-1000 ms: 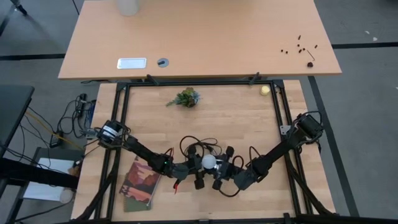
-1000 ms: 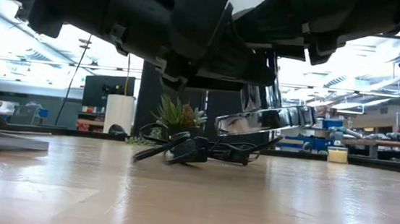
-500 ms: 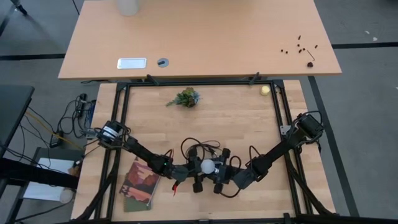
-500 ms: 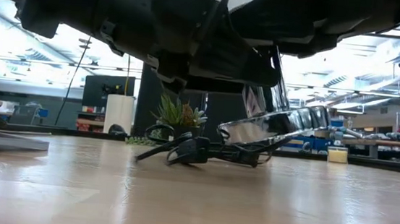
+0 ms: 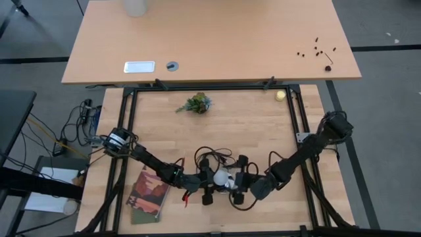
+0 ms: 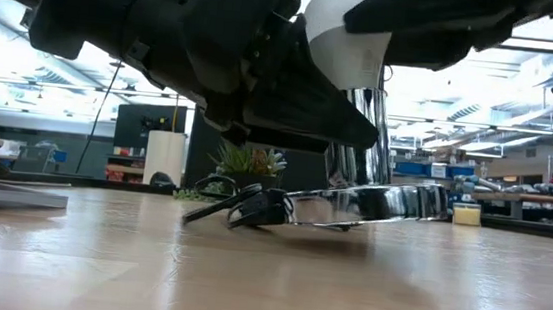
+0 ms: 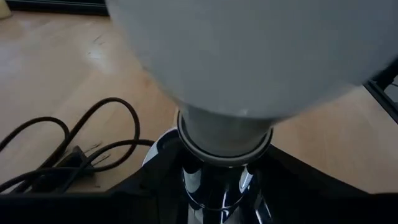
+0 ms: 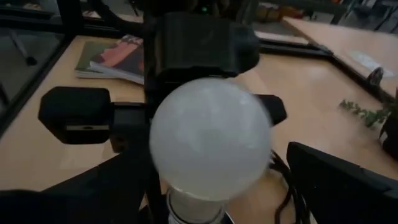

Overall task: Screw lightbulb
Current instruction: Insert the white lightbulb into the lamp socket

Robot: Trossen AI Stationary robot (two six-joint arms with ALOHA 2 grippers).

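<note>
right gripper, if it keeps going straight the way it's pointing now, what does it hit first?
Most likely the lightbulb: it sits dead ahead between the right gripper's open fingers. Right behind the bulb is the left gripper, holding the chrome socket stem. The gap to the bulb is hard to judge.

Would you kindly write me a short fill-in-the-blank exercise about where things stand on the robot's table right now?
1. The lightbulb stands upright in a chrome socket base between the two ____.
2. The cord lying on the table beside the base is ____ in colour.
3. The small green plant lies nearer the far edge of the table than the ____.
4. The book lies on the side of the ____ arm.

Missing words: claws; black; lightbulb; left
</note>
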